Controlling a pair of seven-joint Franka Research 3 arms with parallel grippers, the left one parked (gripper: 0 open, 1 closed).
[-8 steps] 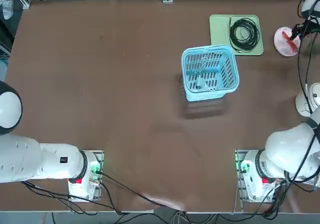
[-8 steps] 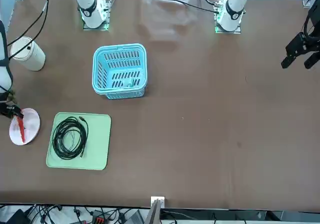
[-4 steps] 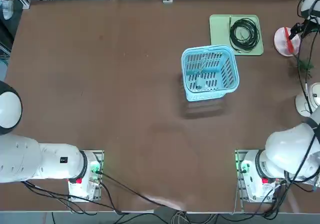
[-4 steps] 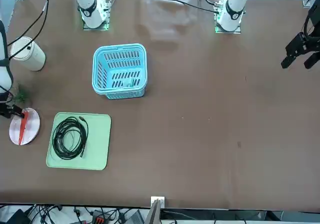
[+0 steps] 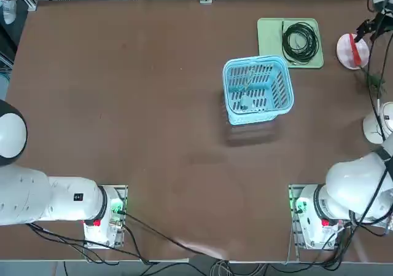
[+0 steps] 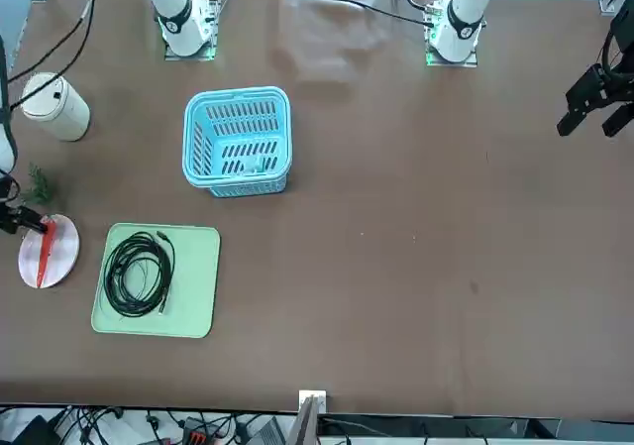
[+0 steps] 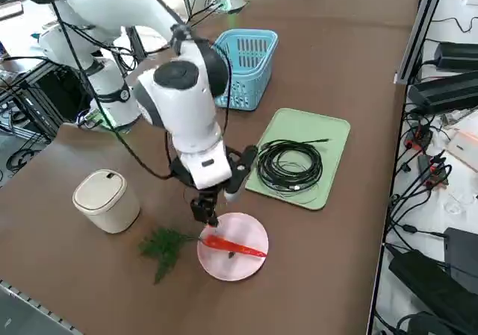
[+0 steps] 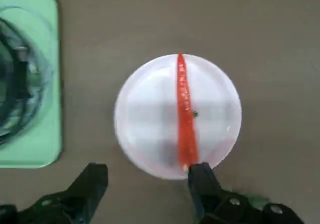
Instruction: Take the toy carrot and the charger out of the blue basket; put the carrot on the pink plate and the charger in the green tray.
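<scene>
Brown tabletop is filling every view, cables along its edges. Nearest the robot's right side, the white cylindrical bin (image 7: 105, 199) is standing, a green leafy tuft (image 7: 164, 245) lying beside the pink plate (image 7: 250, 264). The toy carrot (image 7: 233, 247) is lying across that plate, the right gripper (image 8: 148, 184) hovering just above its end with fingers spread, gripping nothing. Further on, the green tray (image 5: 268, 39) is carrying a black coiled cable (image 5: 299, 42). Beyond, the blue basket (image 5: 280, 104) is holding the charger (image 5: 247, 97): probably light, hard and smooth, cord floppy; pinching the plug block across its flat sides looks best.
</scene>
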